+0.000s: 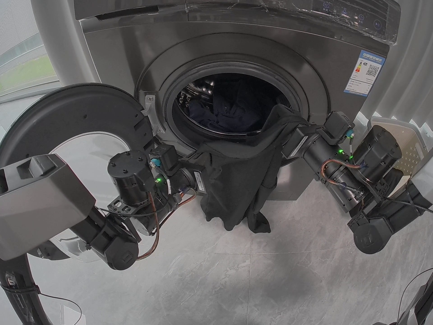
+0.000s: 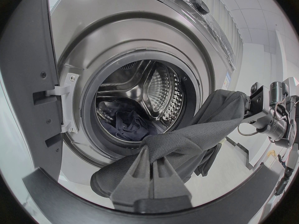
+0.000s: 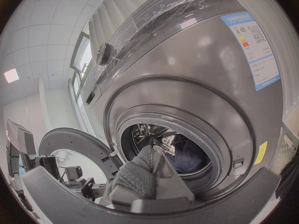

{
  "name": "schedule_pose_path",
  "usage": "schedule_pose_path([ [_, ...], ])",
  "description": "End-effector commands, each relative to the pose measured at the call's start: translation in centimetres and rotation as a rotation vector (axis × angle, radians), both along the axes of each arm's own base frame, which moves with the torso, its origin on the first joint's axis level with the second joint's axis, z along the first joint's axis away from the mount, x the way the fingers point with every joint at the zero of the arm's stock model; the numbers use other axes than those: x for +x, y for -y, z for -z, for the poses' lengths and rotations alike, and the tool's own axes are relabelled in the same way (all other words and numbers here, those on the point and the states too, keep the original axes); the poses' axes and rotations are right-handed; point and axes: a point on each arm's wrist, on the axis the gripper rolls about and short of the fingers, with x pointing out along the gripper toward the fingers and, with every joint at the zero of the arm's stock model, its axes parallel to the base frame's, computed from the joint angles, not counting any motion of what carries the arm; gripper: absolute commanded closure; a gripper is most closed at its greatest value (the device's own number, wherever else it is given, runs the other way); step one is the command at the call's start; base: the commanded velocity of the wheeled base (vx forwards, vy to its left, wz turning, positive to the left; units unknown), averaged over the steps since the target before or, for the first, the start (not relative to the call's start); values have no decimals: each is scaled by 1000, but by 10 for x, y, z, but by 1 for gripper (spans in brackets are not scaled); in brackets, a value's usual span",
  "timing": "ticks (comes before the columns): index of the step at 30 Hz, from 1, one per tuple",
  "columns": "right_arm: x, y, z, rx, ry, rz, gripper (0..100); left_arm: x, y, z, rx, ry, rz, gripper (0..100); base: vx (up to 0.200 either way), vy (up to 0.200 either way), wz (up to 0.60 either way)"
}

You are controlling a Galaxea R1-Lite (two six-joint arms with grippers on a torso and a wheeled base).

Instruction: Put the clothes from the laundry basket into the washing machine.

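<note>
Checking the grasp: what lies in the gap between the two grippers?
A dark garment, held by left gripper and right gripper, hangs between them, seen in the head view.

Black garment (image 1: 237, 181) hanging before washing machine (image 1: 126, 50), door (image 1: 76, 109) open

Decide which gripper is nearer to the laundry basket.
Right. The right gripper, shut on the dark garment, lies toward the laundry basket; the left gripper holds the garment's other end, farther off, by the open door.

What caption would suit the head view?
Left tool and right tool hold a dark garment at the open washing machine.
</note>
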Motion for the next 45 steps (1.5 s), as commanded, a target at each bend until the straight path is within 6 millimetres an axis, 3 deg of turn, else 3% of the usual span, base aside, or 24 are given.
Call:
schedule_pose_path([
  [1, -1, 0, -1, 1, 2, -1, 100, -2, -4, -5, -6, 9, -6, 100, 0, 0, 0],
  [11, -3, -4, 0, 1, 0, -15, 100, -7, -5, 12, 27, -42, 6, 100, 0, 0, 0],
  [12, -3, -4, 0, -1, -2, -18, 100, -4, -3, 20, 36, -57, 5, 0, 0, 0, 0],
  [25, -5, -4, -1, 0, 3, -19, 100, 14, 13, 51, 55, -90, 22, 0, 0, 0, 0],
  [37, -5, -4, -1, 0, 1, -19, 100, -7, 35, 39, 44, -62, 121, 0, 0, 0, 0],
  [45, -4, -4, 0, 0, -1, -18, 100, -10, 51, 30, 23, -32, 174, 0, 0, 0, 0],
])
